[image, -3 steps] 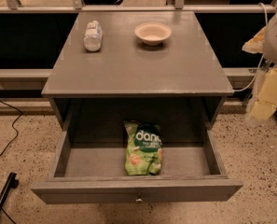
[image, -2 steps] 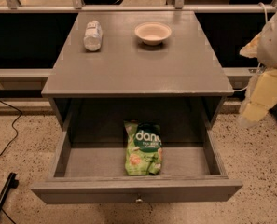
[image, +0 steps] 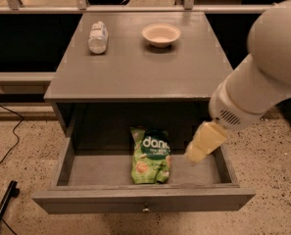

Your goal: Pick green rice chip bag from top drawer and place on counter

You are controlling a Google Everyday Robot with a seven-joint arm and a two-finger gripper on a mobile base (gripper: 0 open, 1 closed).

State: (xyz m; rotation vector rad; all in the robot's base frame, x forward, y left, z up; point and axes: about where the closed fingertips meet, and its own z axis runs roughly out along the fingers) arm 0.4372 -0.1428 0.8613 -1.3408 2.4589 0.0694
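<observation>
The green rice chip bag (image: 151, 155) lies flat in the middle of the open top drawer (image: 144, 199), its dark patch with white lettering facing up. The drawer is pulled out toward me, with its small round knob (image: 145, 209) at the front centre. The counter (image: 140, 67) is the grey cabinet top above it. My gripper (image: 196, 153) hangs over the right part of the drawer, just right of the bag and apart from it. The big white arm (image: 262, 72) reaches in from the upper right and hides the counter's right front corner.
A white wrapped bottle-like packet (image: 98, 36) lies at the counter's back left. A pale bowl (image: 160, 34) stands at the back centre. A railing and a dark gap lie behind the cabinet. A black cable (image: 8, 146) runs over the speckled floor at left.
The arm has swung in from the right edge toward the left and down. The gripper now sits over the drawer's right side, close to the bag. The bag has not moved.
</observation>
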